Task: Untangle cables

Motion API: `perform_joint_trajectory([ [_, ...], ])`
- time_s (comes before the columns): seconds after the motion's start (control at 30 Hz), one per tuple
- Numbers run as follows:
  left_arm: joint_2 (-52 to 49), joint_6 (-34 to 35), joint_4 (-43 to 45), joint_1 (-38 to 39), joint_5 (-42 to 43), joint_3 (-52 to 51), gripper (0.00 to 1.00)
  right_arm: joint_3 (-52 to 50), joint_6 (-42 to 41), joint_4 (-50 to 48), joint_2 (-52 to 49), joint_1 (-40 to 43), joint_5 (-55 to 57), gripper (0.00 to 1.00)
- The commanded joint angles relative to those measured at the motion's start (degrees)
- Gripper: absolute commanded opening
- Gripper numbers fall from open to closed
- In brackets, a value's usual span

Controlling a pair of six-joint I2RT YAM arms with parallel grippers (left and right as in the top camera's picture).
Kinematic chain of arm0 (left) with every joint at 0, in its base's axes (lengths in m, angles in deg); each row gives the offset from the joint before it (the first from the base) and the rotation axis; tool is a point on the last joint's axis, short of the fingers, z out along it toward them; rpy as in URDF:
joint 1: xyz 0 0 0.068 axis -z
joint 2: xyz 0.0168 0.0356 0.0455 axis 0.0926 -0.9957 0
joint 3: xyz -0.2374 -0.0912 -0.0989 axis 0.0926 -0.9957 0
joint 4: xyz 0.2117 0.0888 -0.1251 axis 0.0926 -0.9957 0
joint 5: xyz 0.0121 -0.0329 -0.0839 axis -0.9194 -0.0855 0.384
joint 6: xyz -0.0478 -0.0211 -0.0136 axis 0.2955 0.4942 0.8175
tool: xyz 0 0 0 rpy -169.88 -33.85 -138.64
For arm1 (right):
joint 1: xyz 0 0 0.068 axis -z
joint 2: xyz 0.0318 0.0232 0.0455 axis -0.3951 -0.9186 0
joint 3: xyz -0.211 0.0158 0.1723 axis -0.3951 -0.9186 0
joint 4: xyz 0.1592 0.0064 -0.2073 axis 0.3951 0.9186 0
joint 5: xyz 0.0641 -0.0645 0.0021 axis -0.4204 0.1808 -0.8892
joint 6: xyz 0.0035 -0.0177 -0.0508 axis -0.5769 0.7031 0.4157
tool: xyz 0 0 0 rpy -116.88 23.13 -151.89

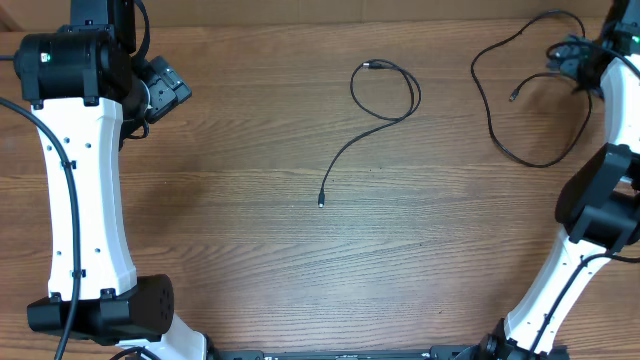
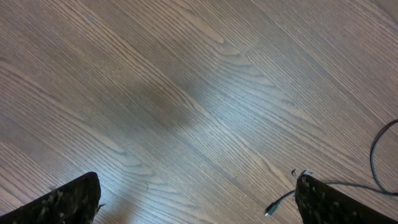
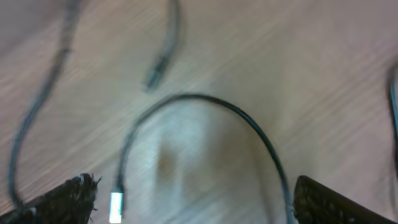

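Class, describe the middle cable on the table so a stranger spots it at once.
Start at the centre of the wooden table. A thin black cable lies there alone: one loop with a long tail. The other cable sprawls wider, at the right edge.

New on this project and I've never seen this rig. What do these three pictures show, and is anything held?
It is a robot with two white arms at a wooden table. Each arm ends in a two-finger pincer. The wide picture comes from a fixed camera above the table, with the left arm on the left side and the right arm on the right. The other two pictures come from cameras on the wrists. They look down past each pincer's own dark fingers, which show in the bottom corners. The right wrist picture is blurred.

Two thin black cables lie on the table, apart from each other. The centre cable has one loop. The right cable sprawls close by the right pincer. The left pincer and the right pincer are both open, and neither seems to hold anything.
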Motion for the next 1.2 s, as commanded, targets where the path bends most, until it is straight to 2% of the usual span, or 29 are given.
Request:
perform_joint_trajectory([
  [0.0, -0.3, 0.1, 0.1, 0.4, -0.6, 0.1, 1.00, -1.6, -6.0, 2.2, 0.9, 2.8, 3.4, 1.00],
  [0.2, -0.3, 0.1, 0.1, 0.4, -0.6, 0.1, 1.00, -10.0, -3.8, 1.3, 0.9, 5.7, 1.6, 0.92],
  [0.33, -0.3, 0.1, 0.1, 0.4, -0.6, 0.1, 1.00, -15.5, -0.1, -1.1, 0.9, 5.9, -7.6, 0.75],
  [0.4, -0.3, 0.1, 0.1, 0.4, -0.6, 0.1, 1.00, -17.6, 0.9, -3.1, 0.9, 5.8, -10.2, 0.52],
  [0.47, -0.3, 0.1, 0.1, 0.4, -0.6, 0.1, 1.00, -17.5, 1.8, -4.6, 0.9, 5.6, -10.2, 0.14],
  [0.5, -0.3, 0.1, 0.1, 0.4, -0.6, 0.1, 0.99, -16.7, 2.4, -5.2, 1.0, 5.6, -10.0, 0.04],
  [0.63, -0.3, 0.1, 0.1, 0.4, -0.6, 0.1, 0.99, -6.3, 2.4, -4.1, 1.7, 6.3, -8.7, 0.04],
  [0.7, -0.3, 0.1, 0.1, 0.4, -0.6, 0.1, 1.00, 4.9, 2.8, -4.3, 1.8, 7.2, -8.6, 0.04],
  [0.83, -0.3, 0.1, 0.1, 0.4, -0.6, 0.1, 1.00, 16.7, 12.5, -8.5, 1.8, 7.1, -8.5, 0.04],
  [0.97, -0.3, 0.1, 0.1, 0.4, -0.6, 0.1, 1.00, 18.9, 21.8, -12.8, 1.7, 5.6, -8.8, 0.04],
  [1.07, -0.3, 0.1, 0.1, 0.4, -0.6, 0.1, 1.00, 15.6, 21.9, -14.9, -1.0, 4.4, -8.5, 0.04],
  [1.17, -0.3, 0.1, 0.1, 0.4, -0.6, 0.1, 1.00, 14.8, 17.3, -13.7, -5.5, 4.0, -6.1, 0.04],
])
